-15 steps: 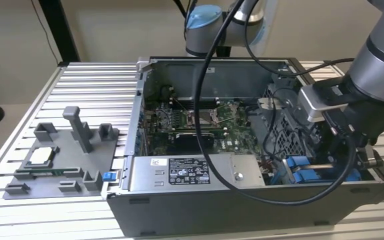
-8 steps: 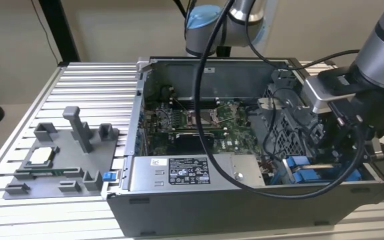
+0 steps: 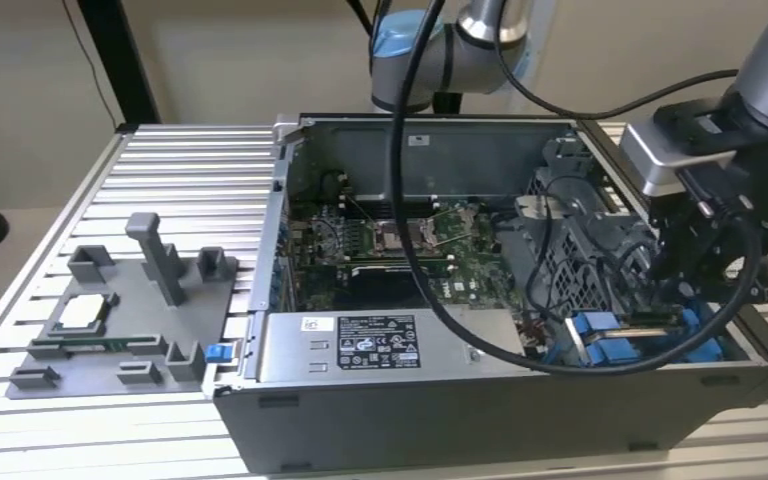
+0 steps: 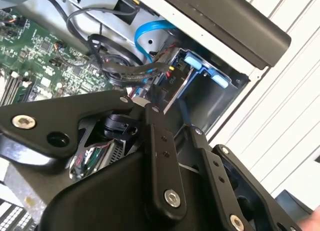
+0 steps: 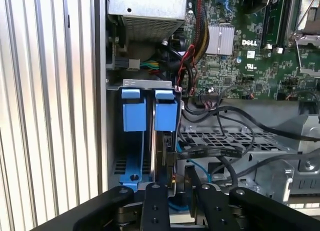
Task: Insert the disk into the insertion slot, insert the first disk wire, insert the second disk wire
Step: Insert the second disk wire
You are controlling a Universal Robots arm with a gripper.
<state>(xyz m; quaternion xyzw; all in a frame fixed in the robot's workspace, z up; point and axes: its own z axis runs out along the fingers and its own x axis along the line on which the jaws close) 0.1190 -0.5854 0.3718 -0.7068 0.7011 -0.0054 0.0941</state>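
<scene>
Gripper [image 3: 704, 275] just above insertion slot [image 5: 135, 141] at case's right near corner — finger state unclear. Black cables [image 5: 220, 141] crowd just beside; power-supply box [image 3: 377, 345] left.

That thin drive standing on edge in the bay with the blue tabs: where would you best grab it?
Probably by its two broad flat faces, near the edge that faces the case's open side, coming straight in from that side. The disk stands on edge and is thin, and the insertion slot with its blue tabs seems to hem in the rest.
</scene>
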